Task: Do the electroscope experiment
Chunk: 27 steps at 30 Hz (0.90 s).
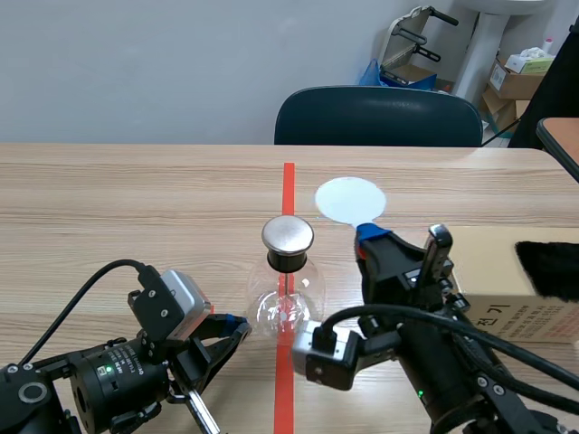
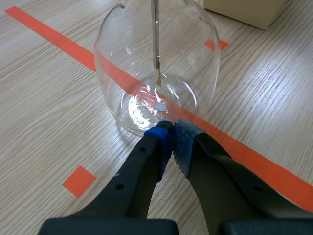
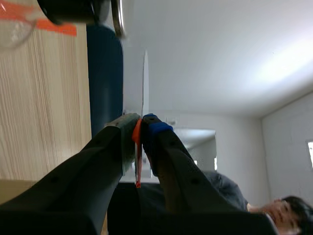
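While the left gripper [image 2: 171,131] lies low over the table [image 2: 44,127], its two fingers are pressed together with nothing between them. Their blue pads [image 2: 159,142] meet right at the foot of the electroscope's glass flask [image 2: 156,63]. The flask stands upright directly ahead of those fingertips, on the orange-red tape line [image 2: 254,161]. A thin rod [image 2: 155,34] hangs down inside the glass, with a small foil leaf [image 2: 159,78] at its lower end.

In the scene view, the flask [image 1: 288,303] carries a black stopper and a round metal cap [image 1: 288,234], which sit above and beyond the left gripper [image 1: 237,327].

The right gripper [image 1: 366,231] is raised, and its fingers are clamped on the orange handle [image 3: 137,147] of a flat pale disc [image 1: 350,200]. The disc rises straight out past the fingertips. From the right wrist it shows edge-on as a thin white line [image 3: 145,78]. The metal cap [image 3: 117,17] is ahead of that gripper and off to the side of the disc, not touching it.

On the outer side of the right arm stands a cardboard box [image 1: 507,303] with a patch of black fur [image 1: 547,267] on top. A dark chair [image 1: 378,116] stands at the far side of the table.
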Tool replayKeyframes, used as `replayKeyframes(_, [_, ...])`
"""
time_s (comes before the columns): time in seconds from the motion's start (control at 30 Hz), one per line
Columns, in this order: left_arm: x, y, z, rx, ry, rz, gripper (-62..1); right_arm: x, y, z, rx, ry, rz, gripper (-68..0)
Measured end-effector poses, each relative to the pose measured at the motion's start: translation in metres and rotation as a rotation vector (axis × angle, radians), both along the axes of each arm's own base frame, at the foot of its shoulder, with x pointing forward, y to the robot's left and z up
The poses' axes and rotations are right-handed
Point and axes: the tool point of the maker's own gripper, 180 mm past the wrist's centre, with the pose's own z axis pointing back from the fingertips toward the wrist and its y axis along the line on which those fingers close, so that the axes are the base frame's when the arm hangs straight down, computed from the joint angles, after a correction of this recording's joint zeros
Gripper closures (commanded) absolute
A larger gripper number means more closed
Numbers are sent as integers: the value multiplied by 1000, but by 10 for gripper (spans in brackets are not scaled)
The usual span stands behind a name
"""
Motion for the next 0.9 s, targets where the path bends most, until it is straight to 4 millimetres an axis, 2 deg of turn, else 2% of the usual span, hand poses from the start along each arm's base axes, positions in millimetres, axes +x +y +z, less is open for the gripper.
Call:
replayKeyframes(0.27, [0,0,0,0,0,0,-27,11,-36,2,12,-11,-207,-9])
replayKeyframes(0.47, [0,0,0,0,0,0,-27,13,-55,4,18,-16,-315,-9])
replayKeyframes(0.63, [0,0,0,0,0,0,-27,14,-64,4,21,-19,-364,-9])
replayKeyframes(0.9, [0,0,0,0,0,0,-27,14,-64,4,21,-19,-364,-9])
